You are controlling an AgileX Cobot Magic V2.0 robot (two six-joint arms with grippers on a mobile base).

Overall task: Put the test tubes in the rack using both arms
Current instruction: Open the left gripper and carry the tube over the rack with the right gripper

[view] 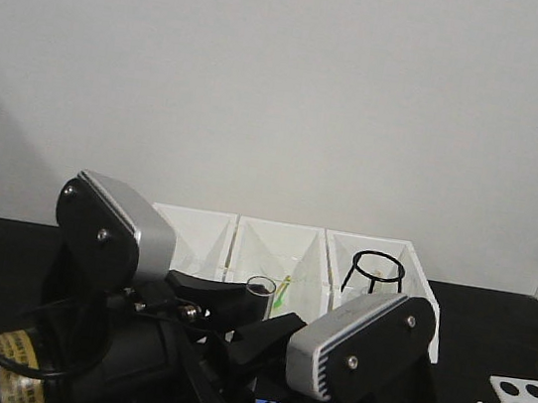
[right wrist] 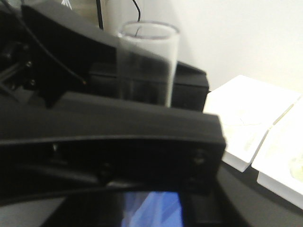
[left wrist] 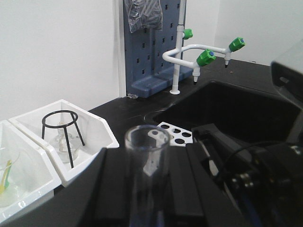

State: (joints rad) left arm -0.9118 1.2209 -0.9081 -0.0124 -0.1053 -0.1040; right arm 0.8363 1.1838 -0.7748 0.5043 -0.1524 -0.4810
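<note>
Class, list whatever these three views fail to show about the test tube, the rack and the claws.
1. Test tube bottom: cut by the lower edge in the left wrist view.
2. Rack: cropped at the frame corner in the front view; partly behind the tube in the left wrist view.
3. Whether the left claw or right claw grips it: fingers overlap in the front view; the right wrist view is blurred.
</note>
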